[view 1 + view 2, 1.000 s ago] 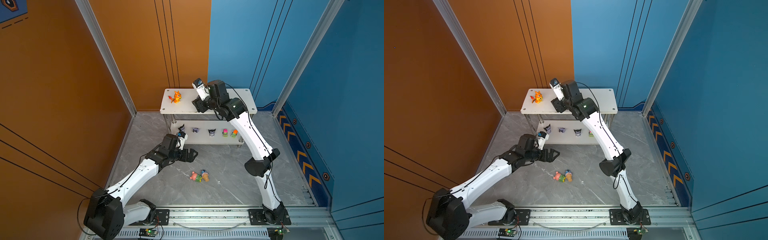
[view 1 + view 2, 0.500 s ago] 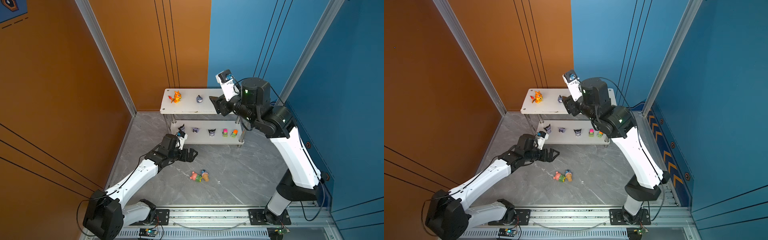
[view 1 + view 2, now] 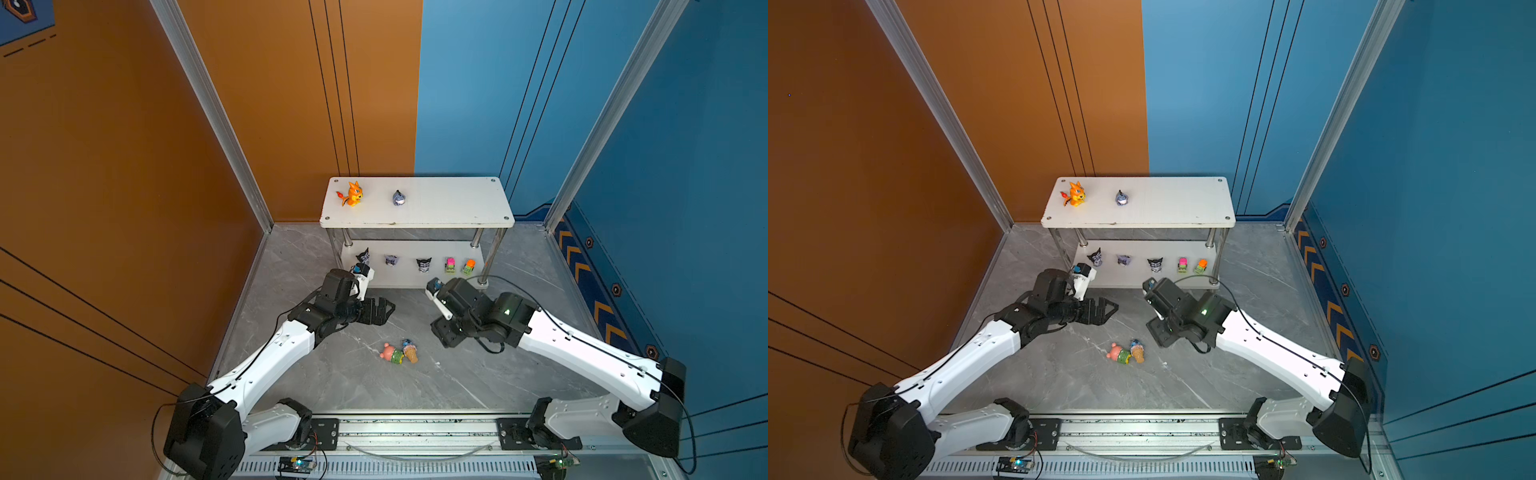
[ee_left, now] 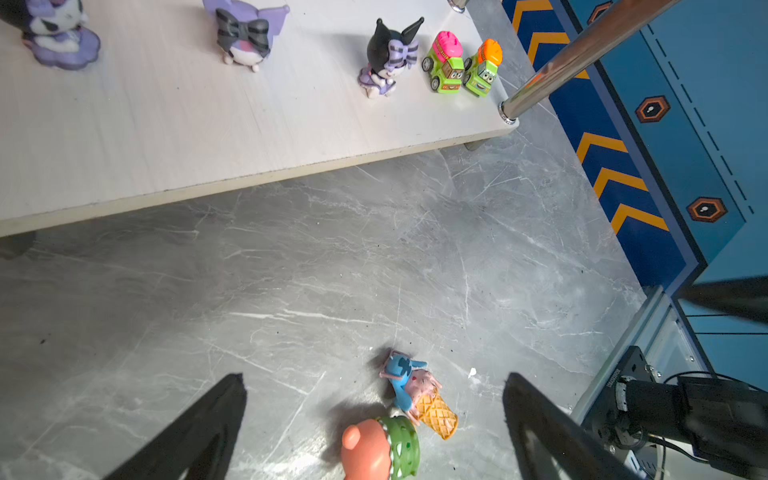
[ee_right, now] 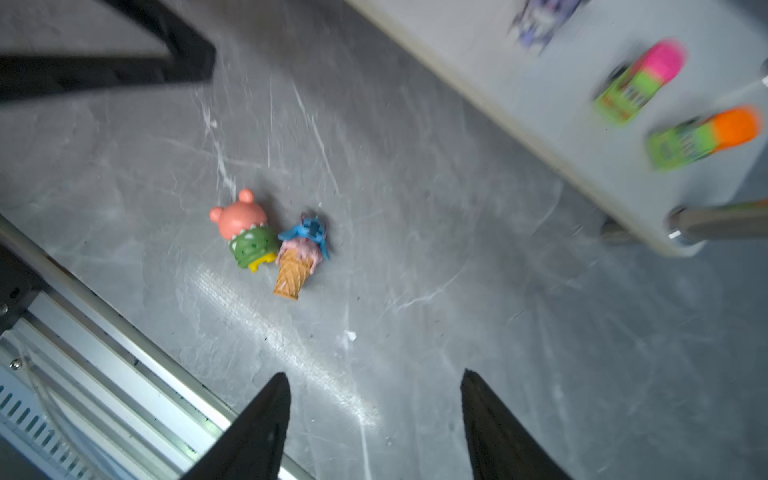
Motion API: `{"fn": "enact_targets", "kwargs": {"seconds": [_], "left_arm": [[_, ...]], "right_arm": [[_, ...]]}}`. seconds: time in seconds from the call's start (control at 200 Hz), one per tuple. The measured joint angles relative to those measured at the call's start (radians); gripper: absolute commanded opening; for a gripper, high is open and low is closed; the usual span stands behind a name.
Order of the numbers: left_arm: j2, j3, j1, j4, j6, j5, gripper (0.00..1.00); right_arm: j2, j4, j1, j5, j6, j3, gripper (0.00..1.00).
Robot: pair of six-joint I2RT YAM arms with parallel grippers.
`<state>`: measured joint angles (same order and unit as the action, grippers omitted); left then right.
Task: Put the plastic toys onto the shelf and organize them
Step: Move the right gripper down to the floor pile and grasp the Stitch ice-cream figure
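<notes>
On floor in front of shelf (image 3: 457,199): pink bear (image 3: 388,352), blue creature on cone (image 3: 409,350), tipped over, touching, not yet shelved; left gripper (image 3: 384,311) spread wide, empty; right gripper (image 3: 441,337) parted, empty; both flank pair, likely poised for pick.

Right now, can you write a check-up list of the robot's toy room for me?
surface: grey marble floor.
job's things: shelf holds orange dragon and grey donkey on top, three imps, pink car and orange car below; pink bear and blue cone creature lie touching on the floor.
clutter: tiny white fleck.
grippers: left gripper and right gripper open, empty.
cables: black cable on right arm.
surroundings: orange wall, blue wall, metal rail.
</notes>
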<state>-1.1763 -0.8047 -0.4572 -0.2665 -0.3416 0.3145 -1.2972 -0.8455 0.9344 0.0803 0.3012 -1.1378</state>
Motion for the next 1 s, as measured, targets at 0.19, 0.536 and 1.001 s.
{"fn": "enact_targets", "kwargs": {"seconds": [0.19,0.536,1.001], "left_arm": [[0.0,0.007,-0.002,0.0,0.0,-0.004,0.98],[0.029,0.077,-0.008,0.001,-0.005,-0.056,0.98],[0.031,0.089,0.001,0.005,-0.005,-0.068,0.98]], "right_arm": [[-0.055,0.163,0.008,-0.086,0.154,0.116,0.68],[-0.335,0.309,0.012,-0.162,0.242,0.065,0.7],[-0.493,0.34,-0.008,-0.201,0.261,-0.022,0.59]]}}
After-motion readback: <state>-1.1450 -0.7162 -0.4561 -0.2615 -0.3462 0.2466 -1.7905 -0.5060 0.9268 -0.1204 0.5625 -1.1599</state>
